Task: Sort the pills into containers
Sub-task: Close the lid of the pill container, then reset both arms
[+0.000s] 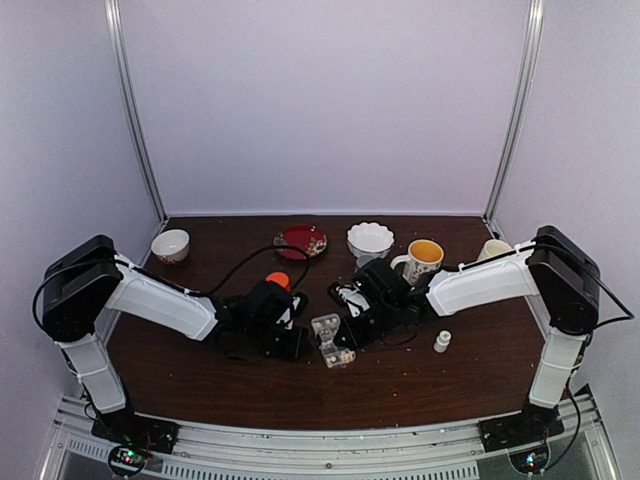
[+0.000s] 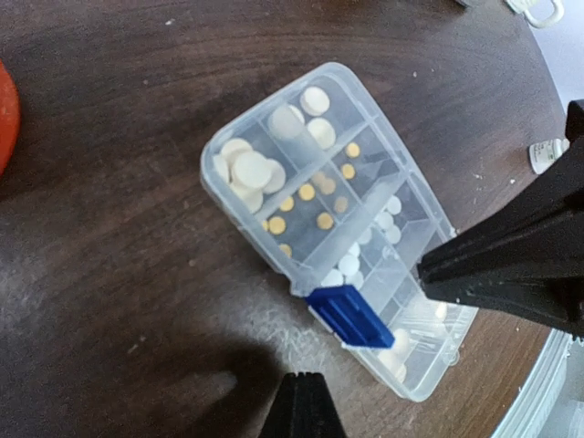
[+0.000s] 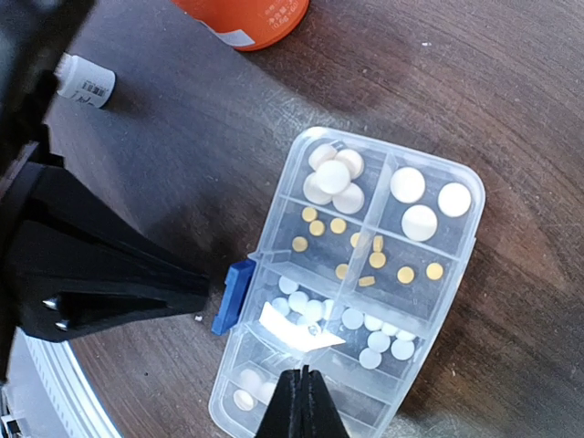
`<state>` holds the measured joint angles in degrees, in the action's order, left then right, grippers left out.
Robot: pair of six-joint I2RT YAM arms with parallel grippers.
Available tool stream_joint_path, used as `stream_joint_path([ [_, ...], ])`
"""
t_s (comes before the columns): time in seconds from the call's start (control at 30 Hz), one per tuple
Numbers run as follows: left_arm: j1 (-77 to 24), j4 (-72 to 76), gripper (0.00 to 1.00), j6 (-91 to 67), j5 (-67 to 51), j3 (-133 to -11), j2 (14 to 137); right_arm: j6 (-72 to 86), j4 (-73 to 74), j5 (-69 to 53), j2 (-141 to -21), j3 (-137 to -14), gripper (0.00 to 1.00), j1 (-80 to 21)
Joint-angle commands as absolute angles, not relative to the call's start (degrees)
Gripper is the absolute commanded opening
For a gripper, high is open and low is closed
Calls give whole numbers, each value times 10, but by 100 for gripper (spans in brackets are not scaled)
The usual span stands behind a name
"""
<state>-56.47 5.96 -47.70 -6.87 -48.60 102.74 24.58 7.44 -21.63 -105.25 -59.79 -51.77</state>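
The containers are the cells of a clear pill box (image 3: 429,292) lying flat on the dark table, also seen as the pill box (image 1: 333,341) and pill box (image 2: 274,233). Its clear lid is down. A blue latch (image 3: 234,297) sticks out at one long side. White pills (image 3: 333,178) and yellow pills (image 3: 379,260) lie in separate cells. My right gripper (image 3: 301,401) is shut and empty, its tip above the box's near end. My left gripper (image 2: 304,406) is shut and empty, just off the latch (image 2: 349,317) side. Both grippers meet at the box: left gripper (image 1: 298,345), right gripper (image 1: 347,330).
An orange bottle (image 1: 278,281) stands behind the left arm. A small white bottle (image 1: 442,342) sits right of the box. Along the back stand a small bowl (image 1: 170,245), a red plate (image 1: 301,241), a white scalloped bowl (image 1: 370,240), a mug (image 1: 422,260) and a cup (image 1: 493,250).
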Motion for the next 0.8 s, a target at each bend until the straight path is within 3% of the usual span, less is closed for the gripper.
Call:
stream_joint_path([
  [0.0,-567,66,0,-476,-37,-465,973,231,120,-188,-1075,-602,0,-520],
  [0.1,-568,77,0,-471,-46,-460,959,229,124,-185,-1073,-602,0,-520],
  [0.2,-568,109,14,-466,-71,-461,957,227,126,-184,-1072,-604,0,-520],
  [0.27,-568,99,18,-460,-72,-479,963,227,127,-186,-1073,-604,0,-520],
  [0.37,-567,81,0,-452,-76,-511,978,227,127,-187,-1071,-604,0,-521],
  [0.77,-564,52,0,-472,-99,-586,1061,227,130,-184,-1071,-603,0,-521],
])
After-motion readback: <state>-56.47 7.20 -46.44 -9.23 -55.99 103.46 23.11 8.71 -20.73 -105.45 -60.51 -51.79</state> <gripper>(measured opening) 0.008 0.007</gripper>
